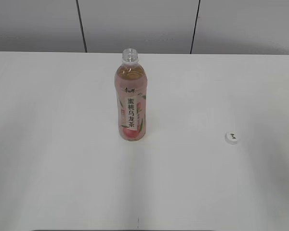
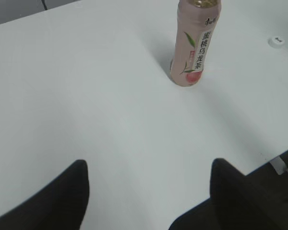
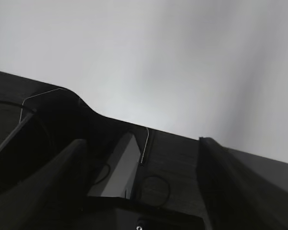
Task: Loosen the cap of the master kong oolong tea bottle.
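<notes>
With cap (image 1: 231, 137) already off and lying on table (image 1: 62, 183) well right of upright master kong oolong tea bottle (image 1: 131, 101), noted task effectively done. Left gripper (image 2: 149, 191) spread wide, empty, near of bottle; right gripper (image 3: 139, 182) likewise spread, empty, aimed down near table edge.

We see bright, even, diffuse light; the table (image 1: 62, 168) looks washed out, shadows faint. Wrist views soft, right wrist dim and blurred.
</notes>
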Robot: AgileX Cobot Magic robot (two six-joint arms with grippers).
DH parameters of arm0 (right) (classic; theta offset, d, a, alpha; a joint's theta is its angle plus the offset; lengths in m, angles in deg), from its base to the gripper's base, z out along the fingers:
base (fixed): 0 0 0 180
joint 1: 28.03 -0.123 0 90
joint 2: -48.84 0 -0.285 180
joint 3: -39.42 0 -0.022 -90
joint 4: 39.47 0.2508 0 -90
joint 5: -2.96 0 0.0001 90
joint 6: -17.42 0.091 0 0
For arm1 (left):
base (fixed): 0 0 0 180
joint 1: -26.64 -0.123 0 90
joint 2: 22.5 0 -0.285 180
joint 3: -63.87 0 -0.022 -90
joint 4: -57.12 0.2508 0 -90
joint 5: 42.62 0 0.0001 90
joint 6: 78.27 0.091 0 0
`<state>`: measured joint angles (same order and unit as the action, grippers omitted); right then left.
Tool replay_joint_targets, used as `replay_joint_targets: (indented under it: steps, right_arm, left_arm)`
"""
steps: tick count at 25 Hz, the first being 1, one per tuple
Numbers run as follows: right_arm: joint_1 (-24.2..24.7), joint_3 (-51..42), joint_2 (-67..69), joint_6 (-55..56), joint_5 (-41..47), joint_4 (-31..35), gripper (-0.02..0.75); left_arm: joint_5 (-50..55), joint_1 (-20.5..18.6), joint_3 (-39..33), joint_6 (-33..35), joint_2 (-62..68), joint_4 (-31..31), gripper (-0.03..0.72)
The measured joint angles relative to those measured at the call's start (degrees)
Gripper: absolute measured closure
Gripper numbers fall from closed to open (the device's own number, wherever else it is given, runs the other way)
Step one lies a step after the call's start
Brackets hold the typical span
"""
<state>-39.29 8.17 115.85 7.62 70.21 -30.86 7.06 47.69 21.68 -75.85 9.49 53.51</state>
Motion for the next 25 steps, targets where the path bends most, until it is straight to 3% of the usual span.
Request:
replay_joint_targets:
  steps: [10, 16, 25]
  right_arm:
    - [0.0, -7.6, -31.0, 0.1, -4.4, -9.2, 0.248]
    - [0.0, -15.6, -45.9, 0.1, -5.6, -9.9, 0.251]
    - [0.0, -16.6, -57.9, 4.3, -4.6, -9.6, 0.253]
  left_arm:
    - [8.5, 0.0, -2.4, 1.2, -10.3, 1.2, 0.222]
    - [8.9, 0.0, -2.7, 1.5, -14.1, 1.5, 0.239]
    - [9.0, 0.0, -2.7, 1.7, -19.9, 2.0, 0.255]
